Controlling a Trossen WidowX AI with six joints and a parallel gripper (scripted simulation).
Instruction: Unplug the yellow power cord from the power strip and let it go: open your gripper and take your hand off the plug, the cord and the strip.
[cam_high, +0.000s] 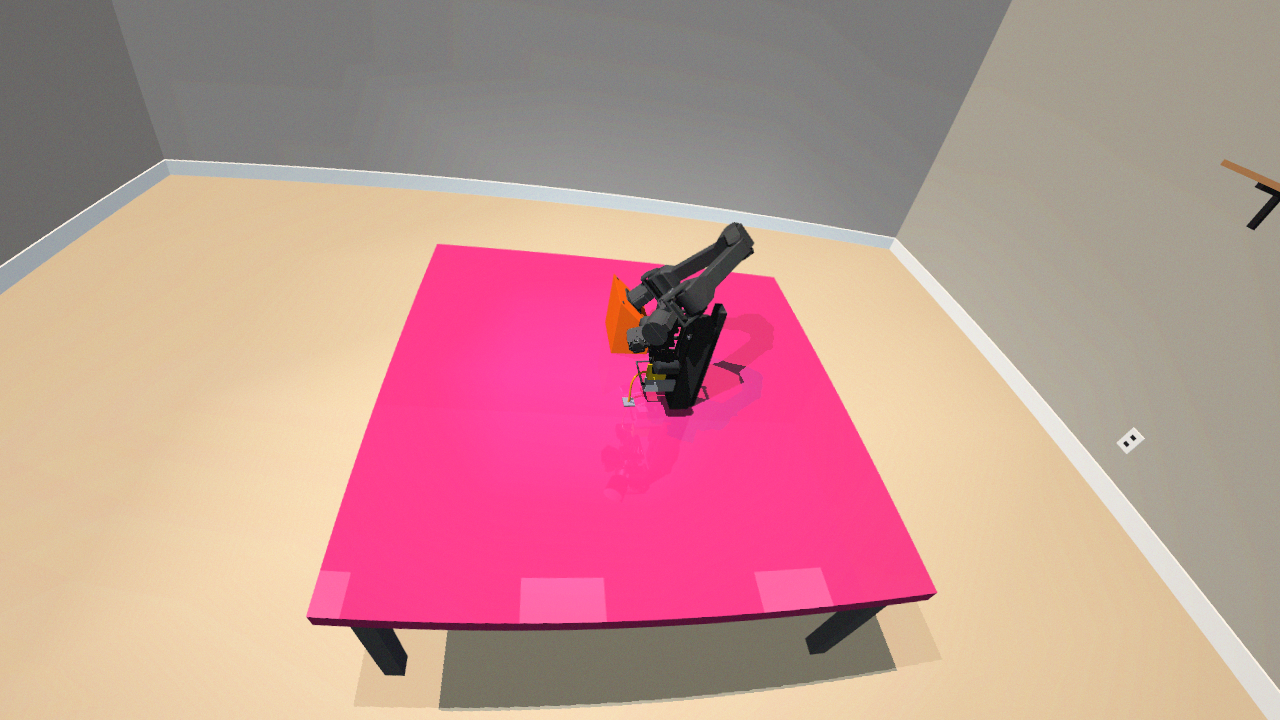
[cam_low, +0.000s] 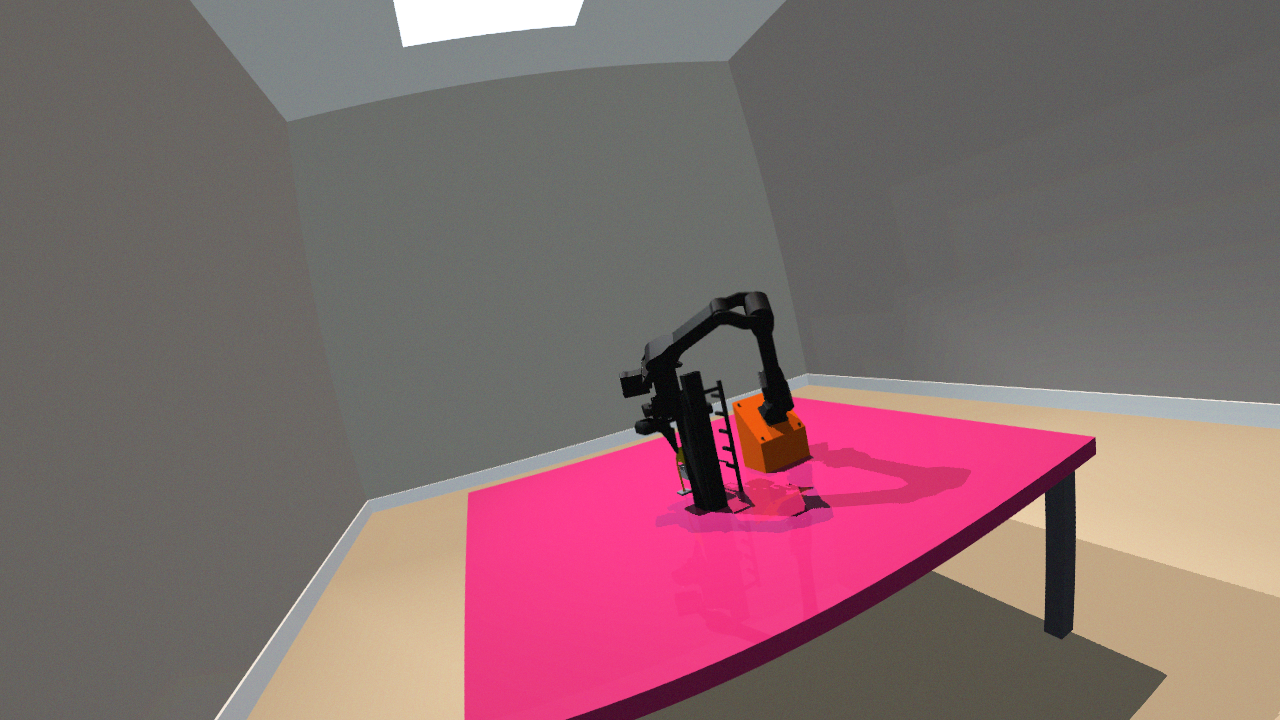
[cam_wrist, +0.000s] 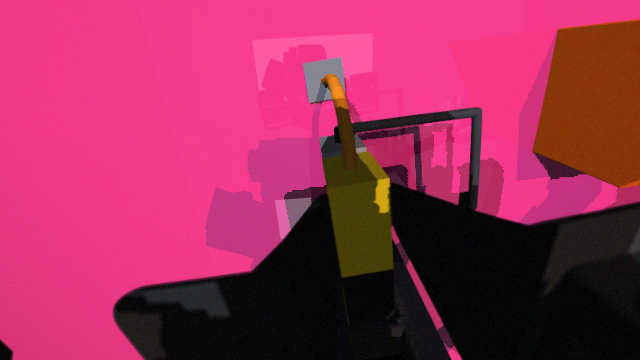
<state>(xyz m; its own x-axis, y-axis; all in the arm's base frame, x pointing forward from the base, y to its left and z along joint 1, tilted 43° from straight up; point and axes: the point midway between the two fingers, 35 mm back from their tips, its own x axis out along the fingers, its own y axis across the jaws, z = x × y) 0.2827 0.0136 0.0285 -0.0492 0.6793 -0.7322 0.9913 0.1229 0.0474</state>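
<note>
Plug betw. gripper fingers, strip upright on table.

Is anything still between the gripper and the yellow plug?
No. The gripper is shut on the plug, a black finger against each side. The cord runs clear from the plug's end to a grey block on the table.

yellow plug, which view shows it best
The wrist view: the yellow plug fills the middle, clamped between the black fingers, cord leaving its end. In the top view it is a speck; the exterior view barely shows it beside the strip.
</note>
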